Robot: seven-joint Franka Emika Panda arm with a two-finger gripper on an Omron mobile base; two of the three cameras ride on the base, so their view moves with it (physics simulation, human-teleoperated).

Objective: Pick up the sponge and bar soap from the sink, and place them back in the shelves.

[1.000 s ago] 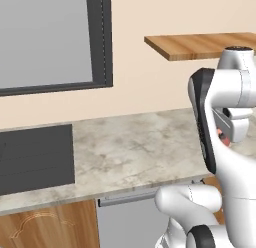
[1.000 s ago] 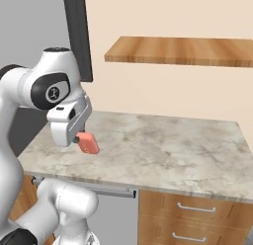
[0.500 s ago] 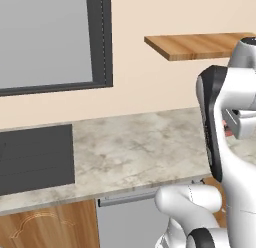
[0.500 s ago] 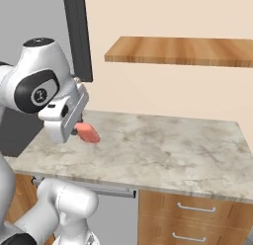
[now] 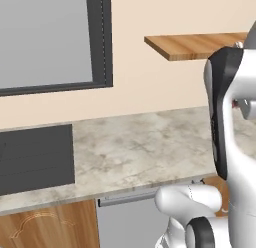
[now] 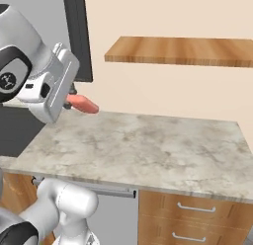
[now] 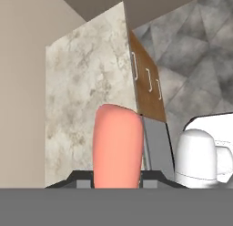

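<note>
Since a second ago we have lifted and tilted our claw, clenched on the bar soap, which juts forward from it above the tabletop, toward the shelves up ahead.

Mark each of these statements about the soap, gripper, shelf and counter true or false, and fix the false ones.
1. The gripper is shut on the bar soap. True.
2. The bar soap lies on the shelf. False: it is held in the air above the counter, lower than the shelf.
3. The held item is green. False: it is salmon pink.
4. The shelf is bare wood fixed to the beige wall. True.
5. Drawers with handles sit under the counter. True.
</note>
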